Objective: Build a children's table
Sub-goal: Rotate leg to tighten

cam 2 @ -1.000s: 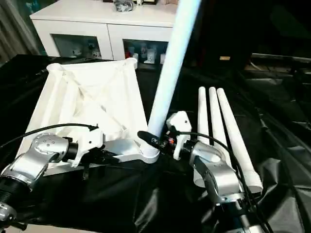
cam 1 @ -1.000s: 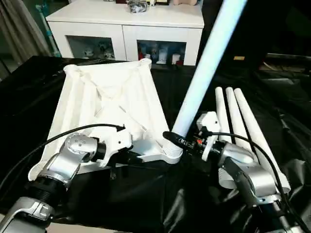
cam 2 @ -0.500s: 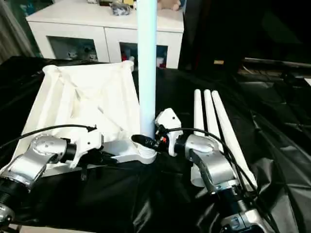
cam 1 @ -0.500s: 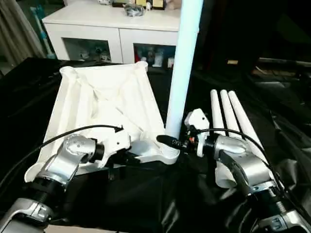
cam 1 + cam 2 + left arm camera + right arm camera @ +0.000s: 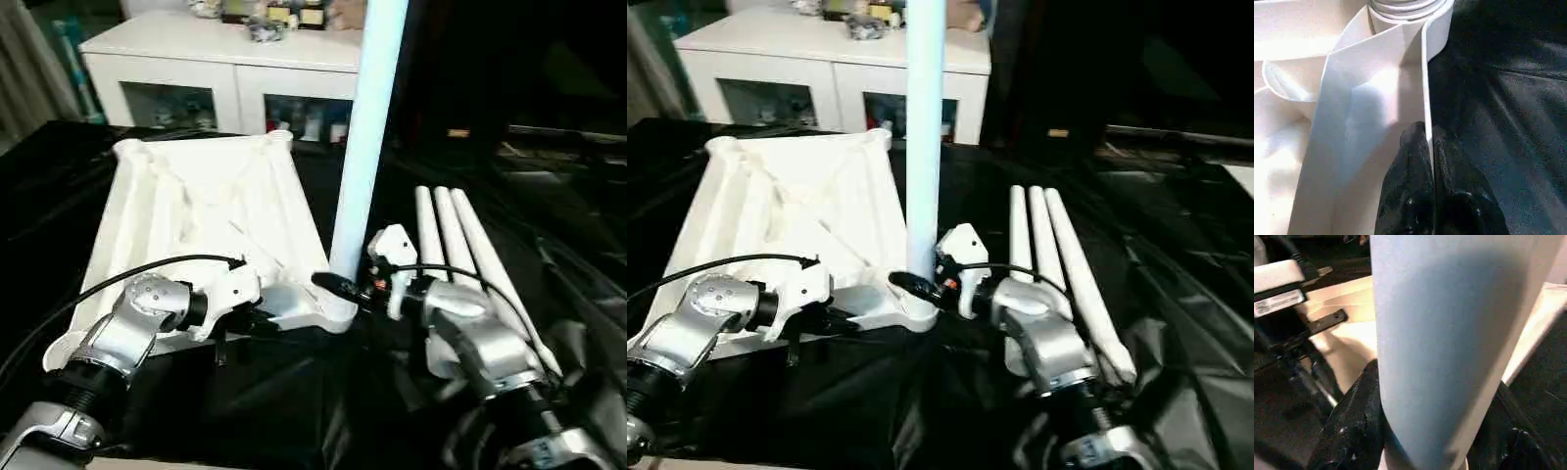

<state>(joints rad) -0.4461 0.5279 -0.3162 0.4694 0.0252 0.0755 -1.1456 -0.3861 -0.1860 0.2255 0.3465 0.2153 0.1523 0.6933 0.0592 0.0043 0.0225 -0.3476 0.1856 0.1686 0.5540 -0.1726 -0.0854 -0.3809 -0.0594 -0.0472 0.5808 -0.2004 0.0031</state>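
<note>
the leg (image 5: 367,137) in the right claw (image 5: 338,286) was leaning hard toward the robot's right a sec ago; now it stands nearly upright, w/ its foot end in the near-right corner socket (image 5: 331,311) of the tabletop (image 5: 196,211). right claw is closed around the leg just above the socket, fingers (image 5: 1352,426) on either side of the tube. left claw (image 5: 1427,147) is pinched narrow on the tabletop's near rim, holding it down, same as before. tabletop lies ribbed side up on the black-covered desk (image 5: 294,411). three spare legs (image 5: 451,250) lie side by side right of the tabletop, partly under the right arm.

meaning: leg looks lined up w/ the socket, so prob next is pressing or twisting it home. can't tell how deep it sits yet. one of four legs under way, so it's early.
</note>
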